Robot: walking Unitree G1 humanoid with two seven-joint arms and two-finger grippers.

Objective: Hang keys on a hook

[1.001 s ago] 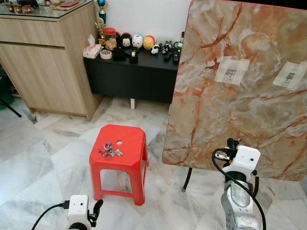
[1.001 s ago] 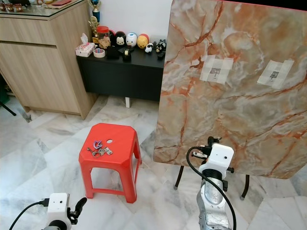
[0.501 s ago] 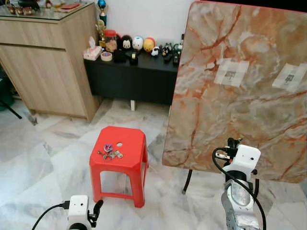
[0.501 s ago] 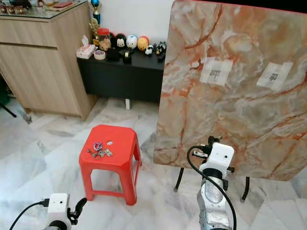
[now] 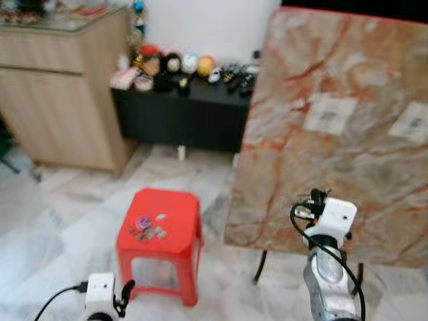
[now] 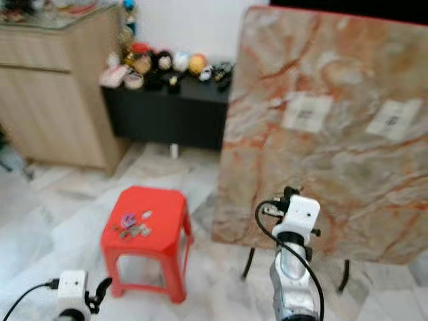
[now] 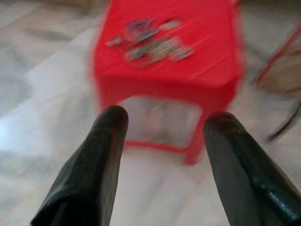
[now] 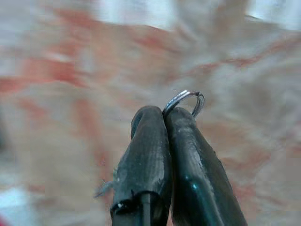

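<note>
1. The right tool (image 8: 164, 115) has its fingers pressed together on a thin metal key ring (image 8: 184, 100), held up before the marble-patterned board (image 5: 341, 120).
2. The left tool (image 7: 162, 125) hangs low with fingers apart, facing the red stool (image 5: 160, 231).
3. More keys (image 5: 148, 227) lie on the stool's top.

Everything's smeared with motion blur. The keys (image 5: 148, 226) near the left edge of the red stool (image 5: 175, 231) are just a coloured smudge (can't count them). The marble board (image 5: 348, 127) runs off the right edge, and its two taped patches (image 5: 328, 114) are unreadable. The figurines (image 5: 177, 64) on the black cabinet are blobs.
</note>
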